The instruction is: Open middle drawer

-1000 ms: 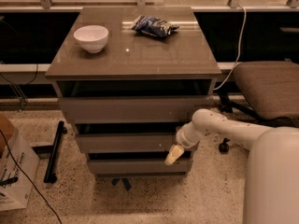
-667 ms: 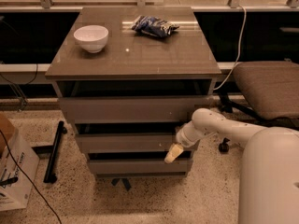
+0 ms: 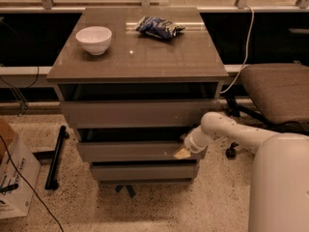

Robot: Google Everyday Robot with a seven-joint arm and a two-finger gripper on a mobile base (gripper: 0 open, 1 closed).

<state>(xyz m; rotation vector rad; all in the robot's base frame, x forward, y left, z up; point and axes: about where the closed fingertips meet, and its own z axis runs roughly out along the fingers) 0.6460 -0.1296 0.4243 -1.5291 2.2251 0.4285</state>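
While the middle drawer (image 3: pixel 130 151) stretches 9-to-3 below the top drawer (image 3: pixel 137 112), the gripper (image 3: pixel 182 152) meets its front's right end, so the panel lies toward 9; clenched or released, I cannot tell.

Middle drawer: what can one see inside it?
Only a dark gap shows above the middle drawer front; the inside is covered by the upper drawer. The end effector is at that front's right end.

My pale-tipped gripper (image 3: pixel 182 152) sits at the right end of the flat grey-brown middle drawer (image 3: pixel 125 151), seemingly touching it.
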